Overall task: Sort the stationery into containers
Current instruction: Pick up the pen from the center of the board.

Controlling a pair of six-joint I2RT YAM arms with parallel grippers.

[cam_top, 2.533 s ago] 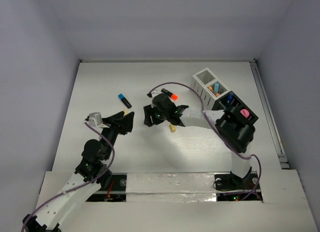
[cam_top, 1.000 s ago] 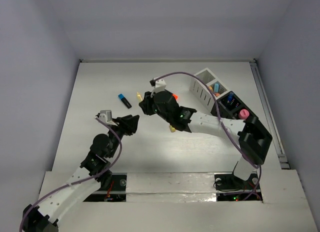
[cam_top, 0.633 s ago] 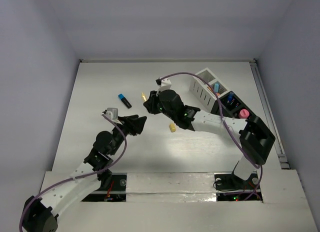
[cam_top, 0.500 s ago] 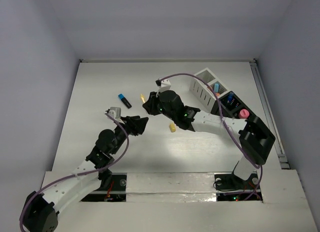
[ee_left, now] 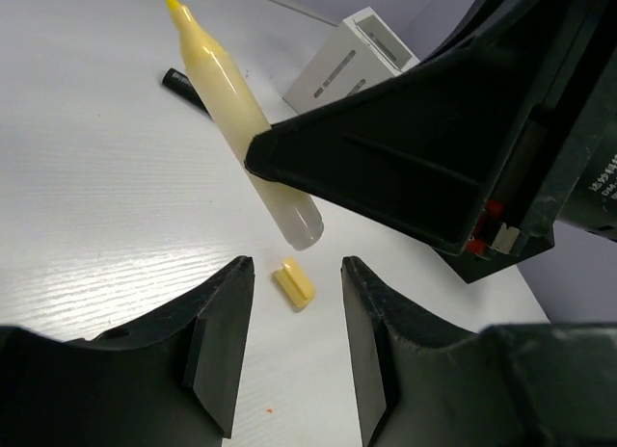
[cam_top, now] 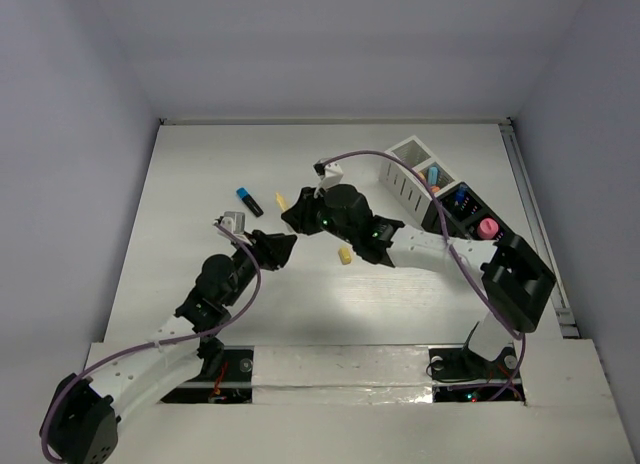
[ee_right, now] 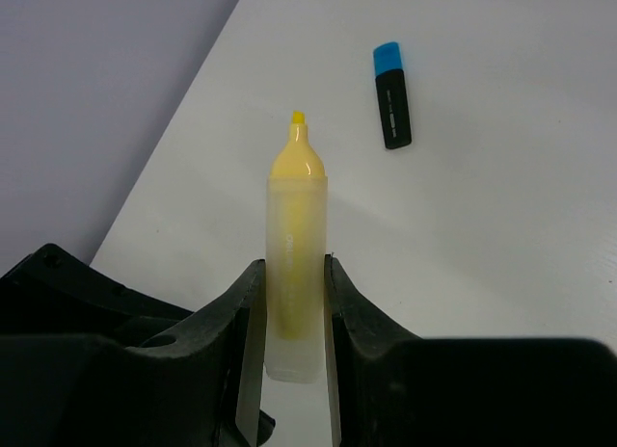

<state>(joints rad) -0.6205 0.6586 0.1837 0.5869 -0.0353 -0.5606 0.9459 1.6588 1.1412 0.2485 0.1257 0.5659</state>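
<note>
Gripping yellow marker (ee_right: 294,225), right hand (ee_right: 292,274); left hand (ee_left: 296,266) spread near yellow cap (ee_left: 295,283); blue-capped marker (ee_right: 390,95) beyond.

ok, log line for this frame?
right gripper: shut on uncapped yellow plastic marker | left gripper: open, aimed at small yellow cap on table | blue-capped black marker: loose on table

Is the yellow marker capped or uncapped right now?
Uncapped: the marker shows a bare tip, and a yellow cap lies loose on the table.
</note>
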